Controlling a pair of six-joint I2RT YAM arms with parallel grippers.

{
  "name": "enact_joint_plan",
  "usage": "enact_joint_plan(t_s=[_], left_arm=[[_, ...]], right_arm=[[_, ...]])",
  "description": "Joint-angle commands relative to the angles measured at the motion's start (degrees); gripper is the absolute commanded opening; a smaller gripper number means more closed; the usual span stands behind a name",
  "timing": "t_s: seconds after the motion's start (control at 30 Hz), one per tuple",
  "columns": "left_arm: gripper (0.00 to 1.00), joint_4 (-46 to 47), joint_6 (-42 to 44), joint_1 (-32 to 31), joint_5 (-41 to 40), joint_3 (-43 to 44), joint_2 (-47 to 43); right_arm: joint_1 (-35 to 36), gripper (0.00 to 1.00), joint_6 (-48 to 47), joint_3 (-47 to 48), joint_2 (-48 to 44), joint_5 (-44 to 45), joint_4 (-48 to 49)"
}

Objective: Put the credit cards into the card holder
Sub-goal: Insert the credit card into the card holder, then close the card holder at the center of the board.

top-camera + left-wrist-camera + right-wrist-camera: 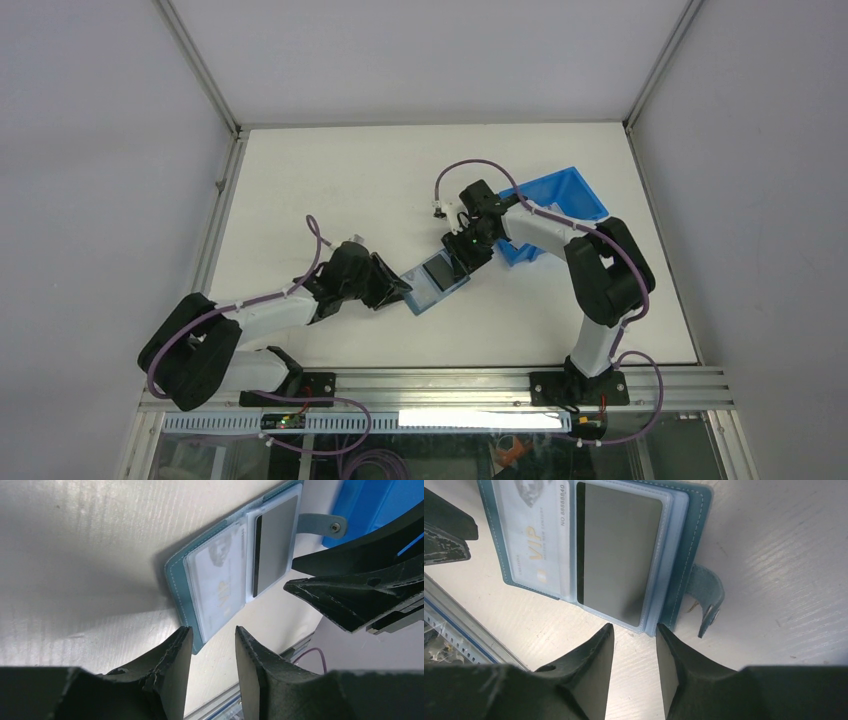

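White table (300,180), open card holder (437,272), left end effector (212,630) and right end effector (634,626) parted

Two credit cards (619,555), one card holder (694,545), one bin (562,194)

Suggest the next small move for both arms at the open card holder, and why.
Probably lift both grippers clear. The card holder lies open, the VIP card and the grey striped card both look seated inside it, and the left gripper and right gripper, at opposite edges, hold nothing.
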Motion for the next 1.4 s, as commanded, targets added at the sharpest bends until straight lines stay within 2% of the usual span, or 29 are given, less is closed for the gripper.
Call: enact_joint_plan(t_s=[0.0,0.1,0.2,0.3,0.37,0.47,0.63,0.9,1.37], left_arm=[[0.39,-6.44,2.67,-0.32,-1.25,2.99,-3.30],[0.43,-13.49,4.60,-0.32,-4.85,3.56,-7.84],[0.50,-16.25,4.96,-0.32,-7.44,2.30,-12.94],[0.58,-13.39,3.34,0.05,-8.79,-0.28,-16.12],[0.60,-9.00,1.56,0.56,-8.00,-2.30,-16.66],[0.59,-3.42,-0.68,1.22,-6.19,-4.47,-15.65],[0.58,-2.59,-1.71,1.52,-4.72,-4.85,-13.09],[0.50,4.59,-4.10,1.61,-1.49,-5.36,-5.58],[0.45,2.88,-2.24,1.98,0.84,-1.47,2.41]], right_arm=[[0.28,0.41,0.92,0.21,-3.30,-1.03,0.95],[-0.42,0.45,0.41,0.29,-4.79,-0.13,0.89],[-1.25,0.51,0.14,-0.36,-6.39,0.09,1.35],[-2.00,0.56,0.77,-1.80,-7.00,0.53,2.67],[-2.69,0.57,1.87,-2.03,-6.45,0.59,3.40],[-3.64,0.57,3.34,-1.42,-4.77,0.34,3.67],[-3.65,0.56,4.28,-0.96,-3.32,0.02,3.81],[-3.66,0.56,5.50,-0.88,-1.47,-0.09,4.01],[-2.84,0.51,6.23,-0.19,1.09,-1.74,3.11]])
